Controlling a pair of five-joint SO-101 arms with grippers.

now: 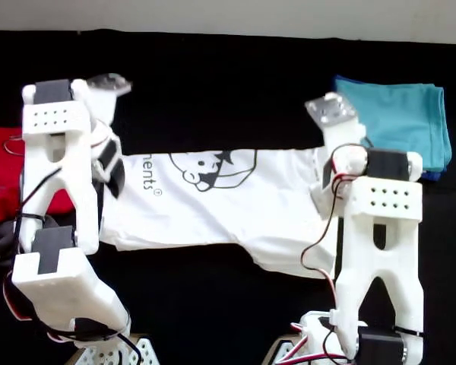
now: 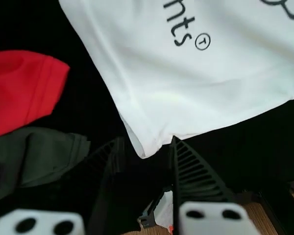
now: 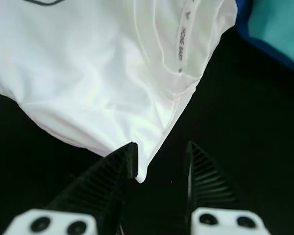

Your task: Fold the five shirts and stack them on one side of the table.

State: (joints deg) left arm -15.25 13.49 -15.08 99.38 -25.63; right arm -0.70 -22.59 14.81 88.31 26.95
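Lying across the middle of the black cloth-covered table [image 1: 213, 76], the white cotton shirt [image 1: 235, 205] with its dark printed drawing stretches from one arm to the other, apparently already narrowed into a long band; an arm stands at each end, which suits a joint grasp. The left gripper [image 2: 144, 164] hangs just over the near corner of the hem end; its black ribbed fingers [image 2: 193, 171] are spread wide, with the corner's tip lying in the gap and nothing pinched. The right gripper [image 3: 159, 164] sits likewise at the opposite end, its fingers [image 3: 115, 171] parted wide on either side of a doubled corner and not closed on it. I judge this to be the moment before both ends are taken, so that the band can be folded across itself; whether the fingertips touch the table cloth is hard to tell from the wrist views.

Around it, a crumpled red shirt [image 2: 19, 88] and a dark green shirt [image 2: 34, 156] lie beside the left arm, near the hem but apart from it; a folded teal shirt [image 1: 399, 122] rests on a blue shirt [image 1: 433, 175] at the far side beyond the right arm, seemingly the start of the stack. That pile sits close to the white shirt's end, so a loose sweep could drag it; the red shirt lies partly under the left arm and might snag.
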